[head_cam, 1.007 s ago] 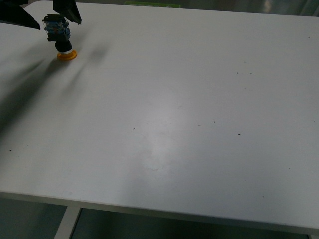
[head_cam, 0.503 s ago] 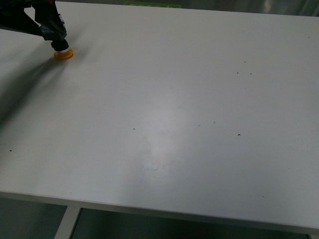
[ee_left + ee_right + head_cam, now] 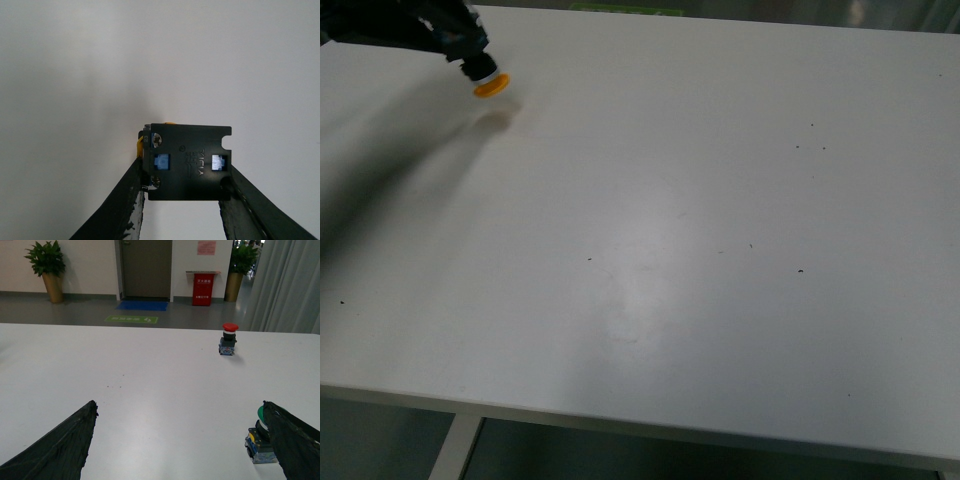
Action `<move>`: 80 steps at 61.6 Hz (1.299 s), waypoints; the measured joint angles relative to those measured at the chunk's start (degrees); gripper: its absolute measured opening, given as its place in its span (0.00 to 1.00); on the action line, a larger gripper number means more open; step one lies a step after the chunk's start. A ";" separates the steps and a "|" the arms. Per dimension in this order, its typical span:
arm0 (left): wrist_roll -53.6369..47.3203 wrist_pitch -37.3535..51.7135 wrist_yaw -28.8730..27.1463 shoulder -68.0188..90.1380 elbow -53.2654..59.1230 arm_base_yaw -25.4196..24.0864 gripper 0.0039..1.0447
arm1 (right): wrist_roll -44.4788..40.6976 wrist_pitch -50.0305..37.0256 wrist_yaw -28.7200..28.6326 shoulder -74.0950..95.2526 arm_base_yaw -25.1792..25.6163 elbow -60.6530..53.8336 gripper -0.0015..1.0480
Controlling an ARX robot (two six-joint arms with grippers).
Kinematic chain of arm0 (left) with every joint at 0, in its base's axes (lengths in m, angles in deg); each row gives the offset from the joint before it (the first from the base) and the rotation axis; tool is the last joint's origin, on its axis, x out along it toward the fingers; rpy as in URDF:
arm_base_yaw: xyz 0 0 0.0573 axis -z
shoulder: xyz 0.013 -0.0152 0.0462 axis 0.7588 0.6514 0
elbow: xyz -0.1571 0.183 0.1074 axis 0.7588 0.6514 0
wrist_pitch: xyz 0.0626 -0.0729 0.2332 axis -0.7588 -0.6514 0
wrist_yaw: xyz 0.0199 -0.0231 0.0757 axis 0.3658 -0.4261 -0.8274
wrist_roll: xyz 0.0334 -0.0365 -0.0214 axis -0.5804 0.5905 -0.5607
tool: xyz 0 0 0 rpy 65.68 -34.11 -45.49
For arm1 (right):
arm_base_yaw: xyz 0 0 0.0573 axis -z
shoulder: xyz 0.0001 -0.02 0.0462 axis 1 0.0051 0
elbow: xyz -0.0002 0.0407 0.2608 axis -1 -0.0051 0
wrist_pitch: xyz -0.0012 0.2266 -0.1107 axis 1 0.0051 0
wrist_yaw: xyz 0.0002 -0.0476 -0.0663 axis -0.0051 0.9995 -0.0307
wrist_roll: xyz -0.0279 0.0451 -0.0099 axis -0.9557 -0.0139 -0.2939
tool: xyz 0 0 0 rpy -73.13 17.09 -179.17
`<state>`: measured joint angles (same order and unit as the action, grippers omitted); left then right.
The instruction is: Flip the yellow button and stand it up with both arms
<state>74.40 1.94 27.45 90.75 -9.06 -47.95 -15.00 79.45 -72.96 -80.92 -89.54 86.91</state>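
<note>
Left wrist view: yellow button (image 3: 187, 145) was clamped by its body btw left gripper (image 3: 185, 167) fingers, cap pointed away; right gripper (image 3: 178, 407) was spread wide.

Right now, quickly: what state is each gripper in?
Left gripper: shut on the yellow push-button switch with the blocky black body.
Right gripper: open, holding nothing.
</note>
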 joint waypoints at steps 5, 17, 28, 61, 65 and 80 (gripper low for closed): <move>4.07 3.50 5.73 -2.01 2.23 1.53 0.34 | 0.00 0.00 0.00 0.00 0.00 0.00 0.93; 17.88 16.63 16.90 -6.05 8.31 6.69 0.34 | 0.00 0.00 0.00 0.00 0.00 0.00 0.93; 32.30 33.44 21.18 -7.34 13.31 12.04 0.34 | 0.00 0.00 0.00 0.00 0.00 0.00 0.93; 72.35 73.50 22.21 -0.76 11.17 23.78 0.34 | 0.00 0.00 0.00 0.00 0.00 0.00 0.93; 74.31 74.79 22.18 1.09 9.53 24.26 0.34 | 0.00 0.00 0.00 0.00 0.00 0.00 0.93; 75.67 74.82 22.43 3.19 6.67 25.22 0.34 | 0.00 0.00 0.00 0.00 0.00 0.00 0.93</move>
<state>150.07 76.76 49.87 93.94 -2.40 -22.72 -15.00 79.45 -72.96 -80.92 -89.54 86.91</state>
